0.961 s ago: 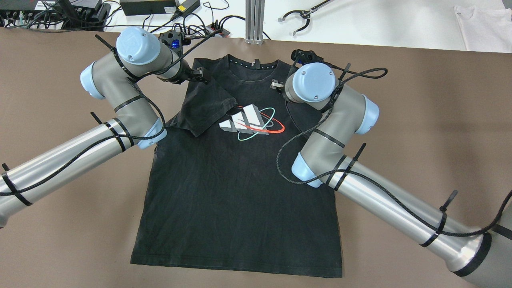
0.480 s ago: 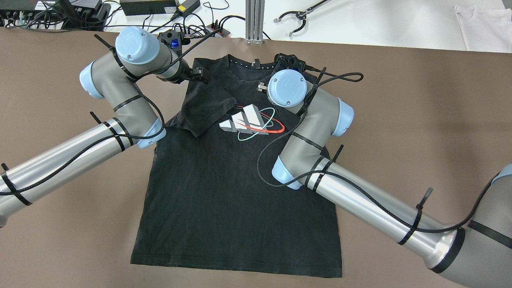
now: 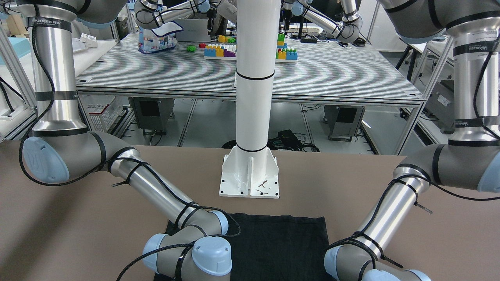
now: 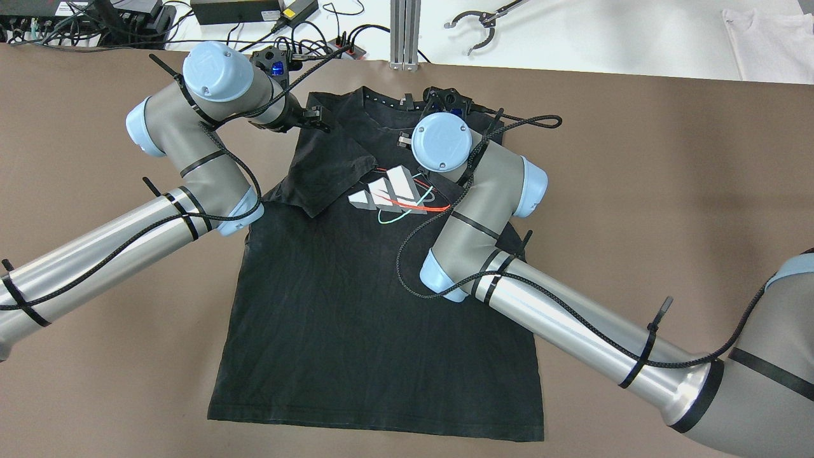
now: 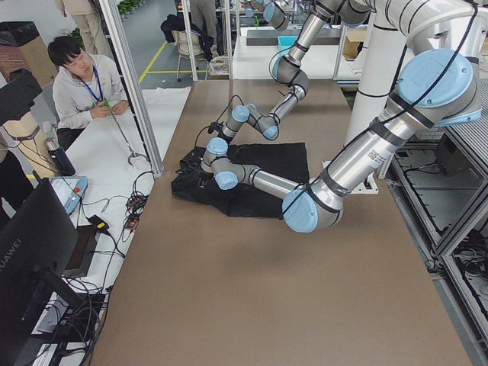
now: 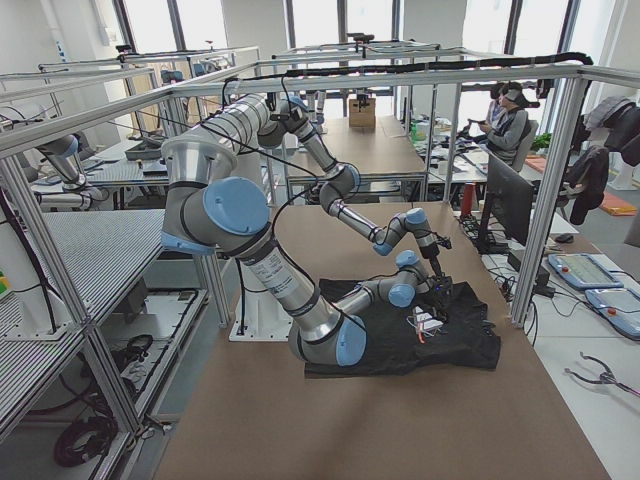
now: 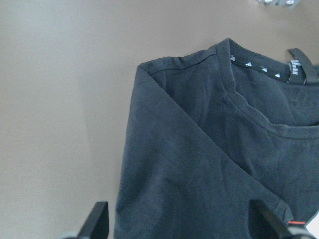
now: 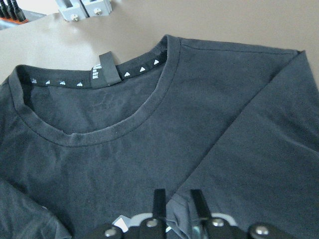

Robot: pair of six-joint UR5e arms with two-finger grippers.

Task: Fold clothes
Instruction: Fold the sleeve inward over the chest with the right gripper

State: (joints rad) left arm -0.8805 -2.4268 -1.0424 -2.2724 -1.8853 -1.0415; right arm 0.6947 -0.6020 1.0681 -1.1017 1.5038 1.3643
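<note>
The black T-shirt [image 4: 356,318] lies flat, print up, on the brown worktop [image 4: 636,159]. Its long axis runs straight away from me: the collar [image 4: 381,100] points to the far edge, beyond both sets of fingers, and the hem [image 4: 375,427] lies well behind them on my side, just short of the white pole's base plate [image 3: 250,175].

My left fingers [image 4: 318,121] are spread wide and hover over the shirt's left shoulder with nothing between them. Under and just behind them the left sleeve [image 4: 324,172] lies folded in across the chest, its cuff beside the printed logo [image 4: 381,194].

My right fingers [image 4: 404,137] are drawn close together just behind the collar, near the middle of the chest, and dark cloth lies below the narrow gap between them. To their right the right sleeve [image 8: 264,164] is turned inward over the chest, its fold edge running diagonally from the shoulder down toward the fingers. The logo starts right at their tips.
</note>
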